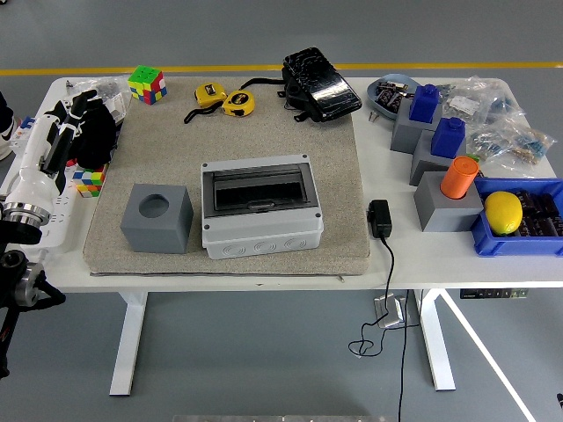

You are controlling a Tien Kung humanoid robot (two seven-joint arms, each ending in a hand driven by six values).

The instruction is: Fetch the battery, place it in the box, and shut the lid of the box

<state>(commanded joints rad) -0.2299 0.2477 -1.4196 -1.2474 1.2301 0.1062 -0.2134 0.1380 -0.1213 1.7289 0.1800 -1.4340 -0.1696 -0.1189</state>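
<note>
a: where is everything sitting?

b: the grey box [261,211] is lying on the beige mat [334,158], its dark lid [259,189] looking flat and shut. whether the battery is inside, i am not able to tell through the tinted cover, so this is fitting either a battery waiting elsewhere or one already shut in.

a: and the hands?

b: the left hand [84,123] is hovering over the table's left edge beside a colourful cube [88,180], black fingers [90,105] seeming loosely extended and gripping nothing. the right hand is not showing at all.

a: any advice?

b: i am judging that whatever comes next needs checking the lid seam first. any reach from the left is having to clear the grey cube with a hole [157,217] standing just beside the box.

a: what is hard to make out?

b: the battery itself. i am not finding one with confidence; the dark pieces in the blue bin [519,239] behind the yellow lemon [503,212] are too small to name. the hand's thumb is blurring into the dark cloth under it.
</note>
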